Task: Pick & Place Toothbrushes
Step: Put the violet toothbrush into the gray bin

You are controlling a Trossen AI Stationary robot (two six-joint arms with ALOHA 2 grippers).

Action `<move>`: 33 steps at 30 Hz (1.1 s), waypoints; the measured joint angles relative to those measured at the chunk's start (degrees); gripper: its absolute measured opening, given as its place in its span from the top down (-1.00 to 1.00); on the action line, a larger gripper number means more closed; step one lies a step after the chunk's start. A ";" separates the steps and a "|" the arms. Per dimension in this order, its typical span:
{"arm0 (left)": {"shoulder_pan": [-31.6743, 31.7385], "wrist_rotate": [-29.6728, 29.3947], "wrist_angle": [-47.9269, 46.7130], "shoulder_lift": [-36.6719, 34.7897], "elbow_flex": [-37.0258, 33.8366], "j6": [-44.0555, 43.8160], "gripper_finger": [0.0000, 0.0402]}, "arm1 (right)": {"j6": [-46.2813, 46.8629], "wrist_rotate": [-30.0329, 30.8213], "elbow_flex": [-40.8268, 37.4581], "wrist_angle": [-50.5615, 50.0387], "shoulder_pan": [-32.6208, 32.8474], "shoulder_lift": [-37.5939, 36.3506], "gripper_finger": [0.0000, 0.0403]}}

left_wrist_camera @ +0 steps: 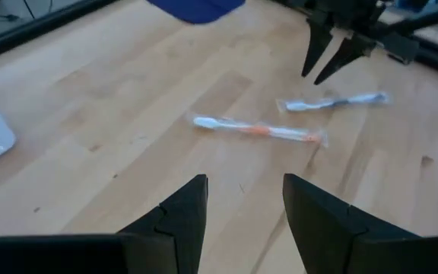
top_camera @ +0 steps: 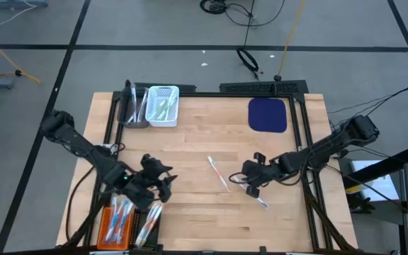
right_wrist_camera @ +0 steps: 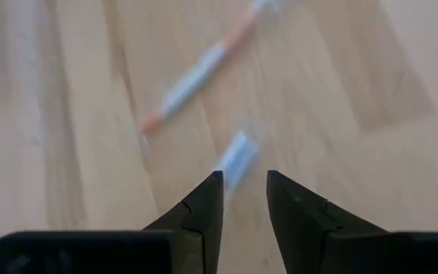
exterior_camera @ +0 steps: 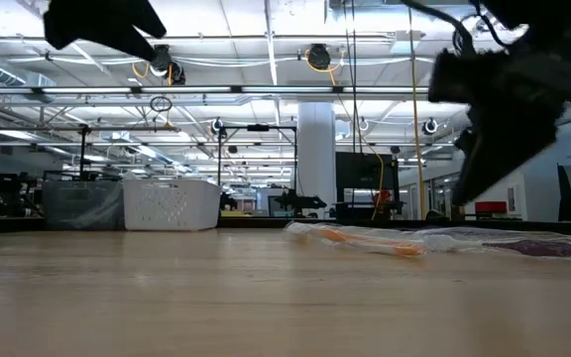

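Hovering low at centre-right of the high view, the right gripper had its fingers slightly parted and empty over a blue toothbrush, an orange one just beside it. Its narrow gap risked nudging the wrapper aside. The left gripper, open and empty, was moving at lower left.

The wooden table carries a white perforated basket near its far edge, toward the left corner, with a dark grey basket just beside it on the left — the two look to be touching. A dark blue pad lies flat toward the far right corner. An orange tray sits at the near edge, left of centre. Black cables — one looped — and a yellow cable trail over the grey floor beyond the far edge.
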 joint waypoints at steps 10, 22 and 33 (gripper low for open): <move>4.01 4.54 2.73 5.41 0.00 1.83 0.13 | 6.74 -0.17 -6.61 7.10 3.38 0.31 0.54; 5.06 6.84 2.76 6.20 0.00 1.46 0.13 | 6.12 -1.37 -8.29 11.78 4.39 0.32 0.54; 5.06 6.85 2.74 6.20 0.00 1.48 0.13 | 6.19 0.16 -8.18 14.37 6.25 6.90 0.54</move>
